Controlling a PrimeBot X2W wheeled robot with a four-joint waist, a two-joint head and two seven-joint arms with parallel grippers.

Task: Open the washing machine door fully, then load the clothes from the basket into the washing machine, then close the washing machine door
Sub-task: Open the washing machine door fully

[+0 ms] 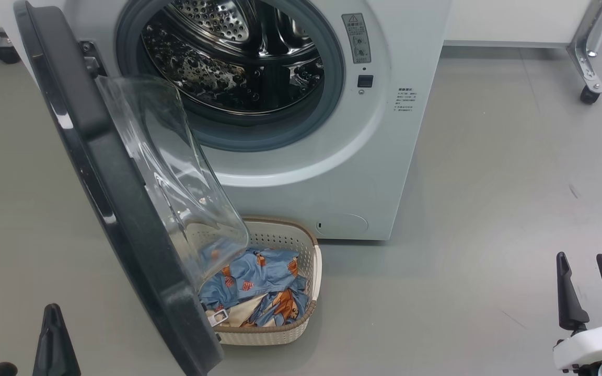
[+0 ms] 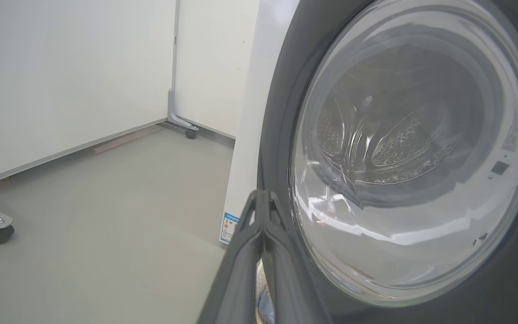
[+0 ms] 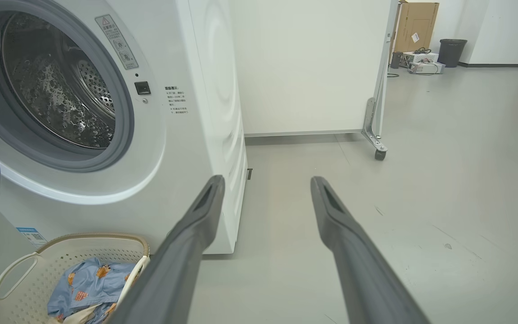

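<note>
Steel of the single drum (image 1: 228, 57) shows through the round mouth of the one washing machine (image 1: 301, 177). The washing machine door (image 1: 123, 219) stands swung out at the machine's left side. Its glass bowl hangs over the one basket (image 1: 317, 271), which sits on the floor just before the machine's front. In the basket lie the clothes (image 1: 259, 274): light-blue printed fabric and one cream piece; how many blue pieces, I cannot tell. Two grippers are seen. The left gripper (image 1: 53, 313) is before the machine, on the door's outer side, its fingers pressed together on nothing. The right gripper (image 1: 581, 258) is well to the machine's right, its fingers spread apart and empty.
</note>
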